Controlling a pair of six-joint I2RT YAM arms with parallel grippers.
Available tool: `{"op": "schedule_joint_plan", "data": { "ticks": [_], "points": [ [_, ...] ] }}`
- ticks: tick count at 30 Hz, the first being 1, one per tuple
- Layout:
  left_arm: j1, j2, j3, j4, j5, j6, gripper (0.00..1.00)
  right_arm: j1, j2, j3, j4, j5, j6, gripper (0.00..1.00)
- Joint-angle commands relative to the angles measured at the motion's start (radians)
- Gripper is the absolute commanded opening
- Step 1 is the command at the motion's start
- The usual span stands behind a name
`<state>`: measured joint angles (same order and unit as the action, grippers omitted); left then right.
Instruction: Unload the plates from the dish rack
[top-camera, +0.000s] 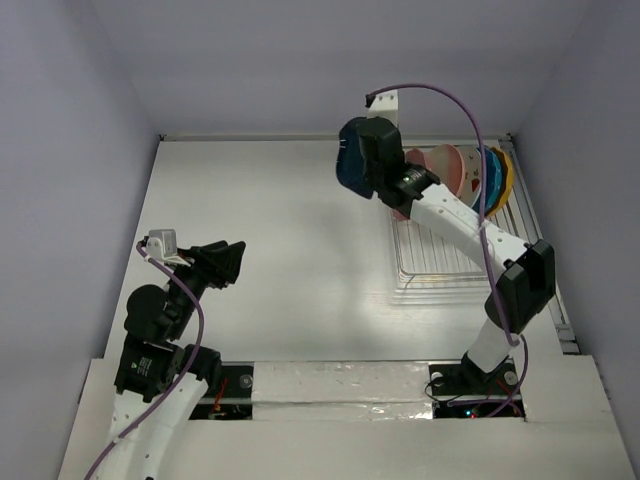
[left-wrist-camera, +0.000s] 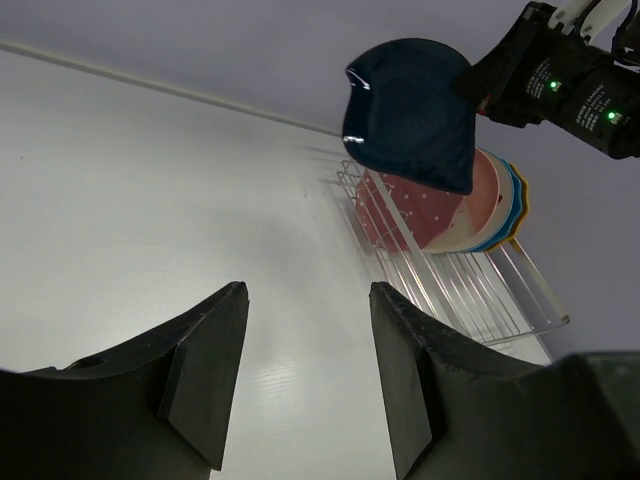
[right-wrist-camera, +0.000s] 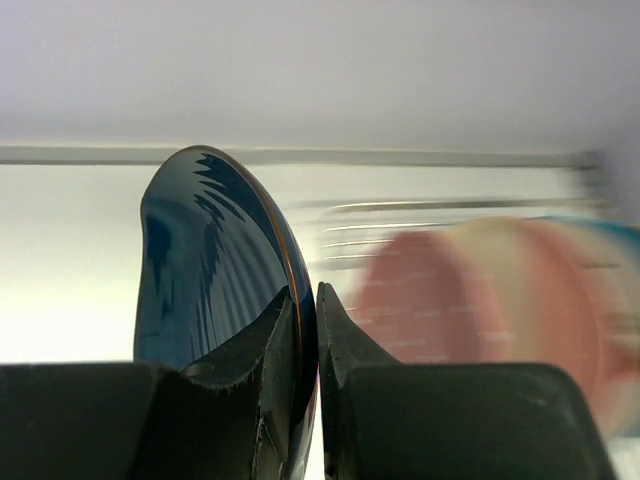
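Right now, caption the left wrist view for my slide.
The right gripper holds the dark blue plate clear of the dish rack; left gripper open, empty.

Robot lab test cell. White tabletop boxed in by plain pale wall panels. Two robot arms mounted at the near edge, left arm and right arm. Purple cables run exposed, silver tape covers the front seam. Green status LEDs lit on the right arm. Household items look like props only: wire dish rack with plates, dark blue plate pinched in the right gripper.
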<state>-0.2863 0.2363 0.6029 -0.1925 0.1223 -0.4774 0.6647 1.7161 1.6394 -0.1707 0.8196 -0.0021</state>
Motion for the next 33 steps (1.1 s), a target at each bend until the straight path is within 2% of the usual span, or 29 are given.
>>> {"op": "schedule_joint_plan", "data": {
  "ticks": [1, 5, 12, 20, 23, 26, 27, 29, 30, 32, 33],
  "points": [
    [0.004, 0.000, 0.028, 0.033, -0.003, -0.004, 0.49, 0.046, -0.004, 0.043, 0.056, -0.276, 0.325, 0.00],
    [0.004, -0.002, 0.028, 0.030, -0.015, -0.006, 0.49, 0.084, 0.155, 0.129, 0.086, -0.414, 0.500, 0.00],
    [0.004, 0.003, 0.028, 0.028, -0.012, -0.007, 0.49, 0.130, 0.483, 0.417, 0.111, -0.579, 0.776, 0.00],
    [0.004, 0.006, 0.024, 0.034, -0.007, -0.007, 0.48, 0.196, 0.724, 0.640, 0.045, -0.613, 0.892, 0.00],
    [0.004, 0.001, 0.024, 0.033, -0.009, -0.007, 0.49, 0.222, 0.784, 0.662, 0.054, -0.635, 0.941, 0.01],
    [0.004, 0.003, 0.026, 0.033, -0.007, -0.009, 0.48, 0.231, 0.816, 0.651, 0.085, -0.686, 1.005, 0.09],
    [0.004, 0.003, 0.024, 0.033, -0.006, -0.007, 0.49, 0.231, 0.812, 0.628, 0.097, -0.682, 1.005, 0.16],
    [0.004, 0.005, 0.024, 0.033, -0.007, -0.009, 0.49, 0.231, 0.801, 0.609, 0.131, -0.677, 1.014, 0.23],
    [0.004, 0.005, 0.023, 0.033, -0.009, -0.009, 0.49, 0.231, 0.797, 0.596, 0.132, -0.685, 1.022, 0.33],
    [0.004, 0.008, 0.024, 0.033, -0.009, -0.007, 0.49, 0.231, 0.806, 0.611, 0.116, -0.701, 1.019, 0.43],
    [0.004, 0.009, 0.024, 0.033, -0.006, -0.007, 0.49, 0.231, 0.807, 0.612, 0.112, -0.706, 1.013, 0.52]
  ]
}}
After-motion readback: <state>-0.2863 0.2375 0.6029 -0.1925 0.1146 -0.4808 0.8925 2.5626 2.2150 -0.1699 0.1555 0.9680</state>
